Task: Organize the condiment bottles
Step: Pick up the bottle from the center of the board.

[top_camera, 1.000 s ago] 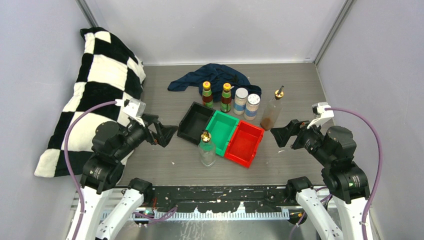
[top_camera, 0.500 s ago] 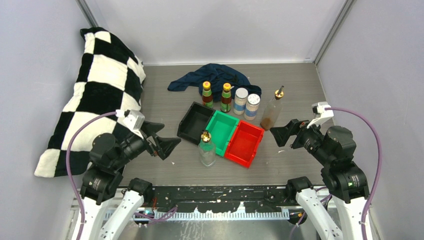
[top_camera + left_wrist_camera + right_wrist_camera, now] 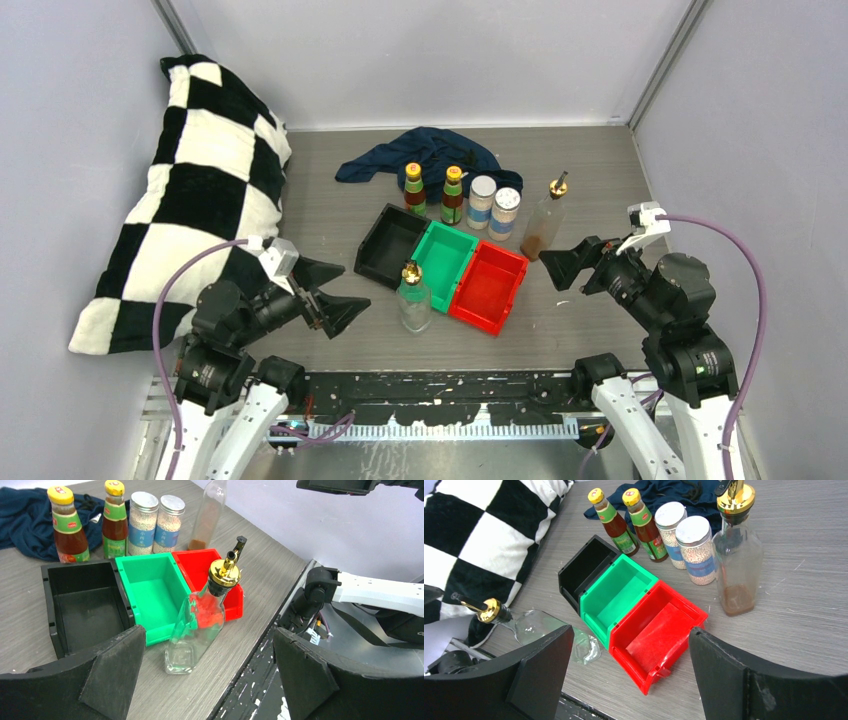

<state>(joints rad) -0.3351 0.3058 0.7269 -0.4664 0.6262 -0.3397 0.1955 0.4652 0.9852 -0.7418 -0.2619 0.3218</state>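
Two dark bottles with yellow caps (image 3: 414,190) (image 3: 452,195), two white-capped jars (image 3: 482,202) (image 3: 506,213) and a clear glass bottle with a gold pourer (image 3: 547,222) stand in a row behind the bins. A second clear gold-topped bottle (image 3: 413,297) stands upright in front of the green bin; it also shows in the left wrist view (image 3: 200,622). My left gripper (image 3: 335,297) is open and empty, left of that bottle. My right gripper (image 3: 562,266) is open and empty, right of the red bin and just in front of the back clear bottle (image 3: 738,555).
Black (image 3: 387,246), green (image 3: 441,262) and red (image 3: 488,286) bins sit side by side mid-table. A dark blue cloth (image 3: 425,152) lies behind the bottles. A black-and-white checked pillow (image 3: 195,190) leans at the left. Walls close three sides.
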